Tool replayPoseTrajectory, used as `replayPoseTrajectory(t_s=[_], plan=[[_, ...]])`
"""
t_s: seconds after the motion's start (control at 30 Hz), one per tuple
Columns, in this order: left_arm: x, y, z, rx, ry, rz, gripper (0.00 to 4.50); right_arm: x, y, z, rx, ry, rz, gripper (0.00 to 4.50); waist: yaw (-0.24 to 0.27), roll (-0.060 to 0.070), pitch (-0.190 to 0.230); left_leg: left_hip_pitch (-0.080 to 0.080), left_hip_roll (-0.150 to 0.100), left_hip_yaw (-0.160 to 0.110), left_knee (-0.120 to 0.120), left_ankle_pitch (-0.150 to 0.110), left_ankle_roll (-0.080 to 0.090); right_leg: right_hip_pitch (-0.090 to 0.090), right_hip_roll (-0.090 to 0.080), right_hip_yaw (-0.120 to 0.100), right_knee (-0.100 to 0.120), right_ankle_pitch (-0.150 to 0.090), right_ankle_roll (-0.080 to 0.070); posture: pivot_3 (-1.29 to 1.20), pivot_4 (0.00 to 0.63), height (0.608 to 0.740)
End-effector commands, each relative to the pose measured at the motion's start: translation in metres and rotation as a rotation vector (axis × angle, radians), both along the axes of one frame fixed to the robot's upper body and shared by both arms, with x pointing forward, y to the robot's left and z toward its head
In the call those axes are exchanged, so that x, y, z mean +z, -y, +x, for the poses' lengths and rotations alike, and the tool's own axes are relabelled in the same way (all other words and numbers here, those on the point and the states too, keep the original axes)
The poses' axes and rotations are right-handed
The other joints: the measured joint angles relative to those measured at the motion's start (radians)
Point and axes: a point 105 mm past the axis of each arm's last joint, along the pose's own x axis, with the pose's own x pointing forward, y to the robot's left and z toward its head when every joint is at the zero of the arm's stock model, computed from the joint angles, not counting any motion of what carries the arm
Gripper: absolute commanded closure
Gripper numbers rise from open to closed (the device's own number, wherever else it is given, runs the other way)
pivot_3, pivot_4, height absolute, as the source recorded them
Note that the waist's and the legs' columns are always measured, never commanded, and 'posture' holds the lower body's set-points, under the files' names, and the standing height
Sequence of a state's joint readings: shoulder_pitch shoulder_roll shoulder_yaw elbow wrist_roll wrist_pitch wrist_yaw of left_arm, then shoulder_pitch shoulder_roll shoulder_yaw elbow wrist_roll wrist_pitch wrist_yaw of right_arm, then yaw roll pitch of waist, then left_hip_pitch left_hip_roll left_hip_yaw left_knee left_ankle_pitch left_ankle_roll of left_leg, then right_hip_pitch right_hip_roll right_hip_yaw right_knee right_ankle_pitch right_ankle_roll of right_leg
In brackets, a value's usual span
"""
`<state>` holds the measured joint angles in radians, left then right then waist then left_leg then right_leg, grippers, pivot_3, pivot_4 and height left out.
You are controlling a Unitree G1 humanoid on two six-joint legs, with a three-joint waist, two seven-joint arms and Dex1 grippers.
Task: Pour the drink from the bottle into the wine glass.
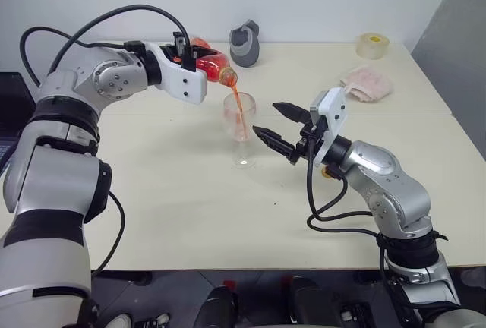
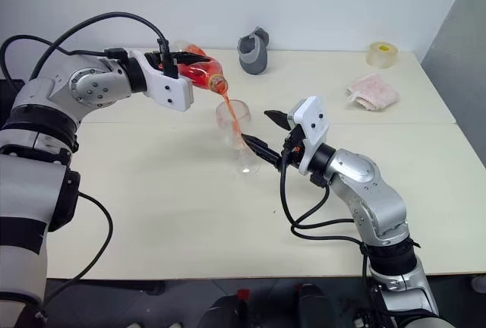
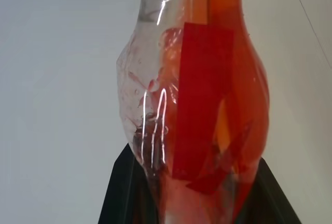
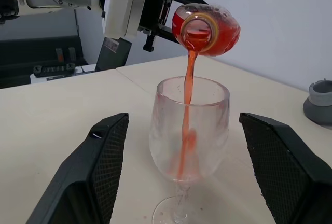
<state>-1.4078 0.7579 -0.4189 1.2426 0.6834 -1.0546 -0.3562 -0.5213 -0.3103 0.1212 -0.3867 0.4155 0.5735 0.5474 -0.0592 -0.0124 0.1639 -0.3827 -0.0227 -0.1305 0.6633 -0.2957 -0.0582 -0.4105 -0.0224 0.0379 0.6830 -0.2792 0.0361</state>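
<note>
The bottle (image 1: 206,63) sat in the upper centre-left of the head view, tipped past level with its open mouth over the wine glass (image 1: 240,127); the left gripper (image 1: 184,48) was clamped around its body. A thin stream of the drink (image 4: 188,92) fell from the mouth into the bowl, and a little had pooled at the bottom, so the pour looked to be at an early stage. The glass stood upright on the table (image 1: 190,206), centre of frame. The right gripper (image 1: 282,128) was beside the glass with its jaws well apart; in the right wrist view the fingers (image 4: 98,172) flanked the bowl without touching it. Judgement: the bottle wall is thin and soft, dented where held in the left wrist view, so a harder squeeze could spurt liquid; best held mid-body, as now. The glass is rigid but fragile, top-heavy on a narrow stem, likely slick; any steadying grip belongs low on the bowl, applied gently. A nudge from either finger could tip it.
</note>
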Motion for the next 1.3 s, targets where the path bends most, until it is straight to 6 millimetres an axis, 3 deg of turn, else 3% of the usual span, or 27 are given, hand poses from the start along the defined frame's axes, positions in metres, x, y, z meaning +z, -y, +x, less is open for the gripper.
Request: replayPoseTrajectory(t_s=[0.03, 1.3], plan=[[0.028, -0.001, -0.003, -0.003, 0.092, -0.011, 3.6, 0.013, 0.0, -0.002, 0.007, 0.06, 0.018, 0.83, 0.0, 0.0, 0.0, 0.0, 0.0, 0.0, 0.0, 0.0, 0.0, 0.0, 0.0, 0.0, 0.0, 0.0, 0.0, 0.0, 0.15, 0.74], [0.045, -0.005, 0.0, 0.043, 0.178, 0.065, 3.6, 0.014, 0.0, -0.001, 0.005, 0.062, 0.026, 0.83, 0.0, 0.0, 0.0, 0.0, 0.0, 0.001, 0.0, 0.0, 0.0, 0.0, 0.0, 0.0, 0.0, 0.0, 0.0, 0.0, 0.15, 0.74]])
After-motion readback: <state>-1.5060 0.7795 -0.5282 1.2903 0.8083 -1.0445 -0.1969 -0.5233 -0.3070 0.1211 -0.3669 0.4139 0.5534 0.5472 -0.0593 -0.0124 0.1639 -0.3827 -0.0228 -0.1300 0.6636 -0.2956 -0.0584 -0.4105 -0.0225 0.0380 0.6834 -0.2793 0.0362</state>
